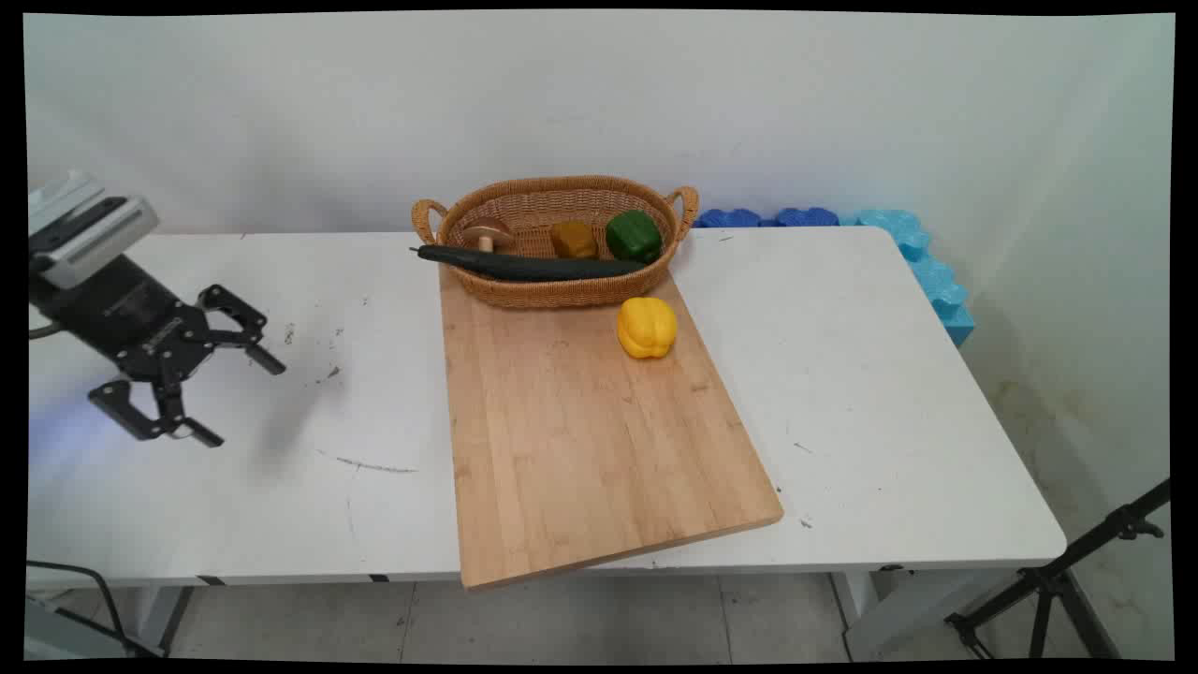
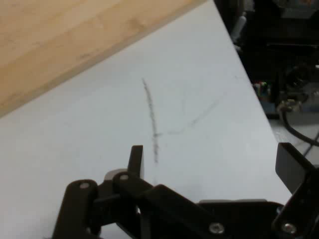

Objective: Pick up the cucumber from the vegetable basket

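Black two-finger gripper [image 1: 239, 401] hovers over bare white table [image 1: 870, 393], left of pale wooden cutting board [image 1: 580, 421]; jaws spread wide, holding nothing. Yellow bell pepper [image 1: 647, 327] sits on board's far end. Oval wicker basket [image 1: 562, 290] behind holds long dark cucumber [image 1: 533, 266], green pepper [image 1: 634, 236], mushroom [image 1: 487, 233].

end effector [image 1: 241, 398] spread wide over bare white table [image 1: 880, 393], well left of cutting board [image 1: 580, 440].
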